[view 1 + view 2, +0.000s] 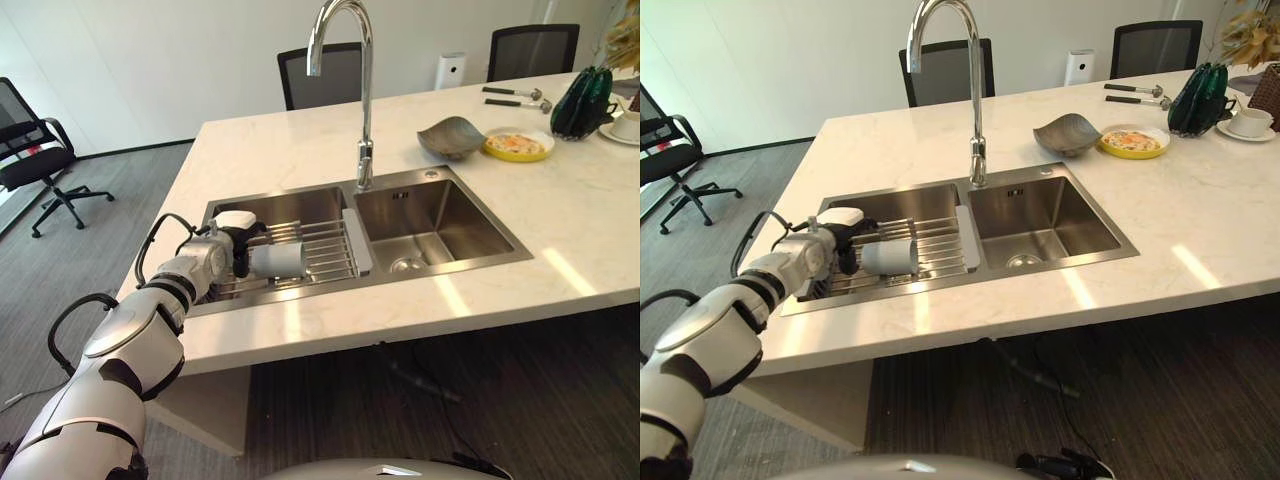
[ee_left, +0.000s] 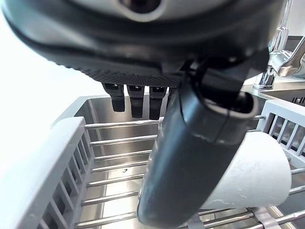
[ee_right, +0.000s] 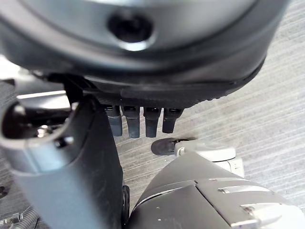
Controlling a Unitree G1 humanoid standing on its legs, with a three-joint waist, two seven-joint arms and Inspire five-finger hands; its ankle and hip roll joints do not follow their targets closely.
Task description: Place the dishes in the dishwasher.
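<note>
Tabletop (image 1: 300, 150): pale marble-look slab, double steel sink (image 1: 440, 225) set into it, tall chrome faucet (image 1: 345, 60) behind the divider. Three office chairs are seen past the far and left edges.

Left basin is occupied by a grey wire dish rack (image 1: 320, 250). A white cup (image 1: 277, 260) is lying on its side on the rack bars, mouth turned away from the left robot hand (image 1: 238, 250).

Left robot hand is positioned at the closed end of the cup; in the left wrist view the thumb (image 2: 190, 157) is laid across the cup (image 2: 257, 171) and the fingers (image 2: 136, 100) are hanging fairly straight above the rack bars, not wrapped round the cup. Read as open, thumb against the cup.

Far right of tabletop: grey bowl (image 1: 450, 137) just beside a yellow plate (image 1: 517, 145), dark green vase (image 1: 583, 102) near them, two utensils (image 1: 513, 97) behind.

Right robot hand (image 3: 143, 119) is seen in its wrist view over the floor, fingers relaxed, nothing held.
</note>
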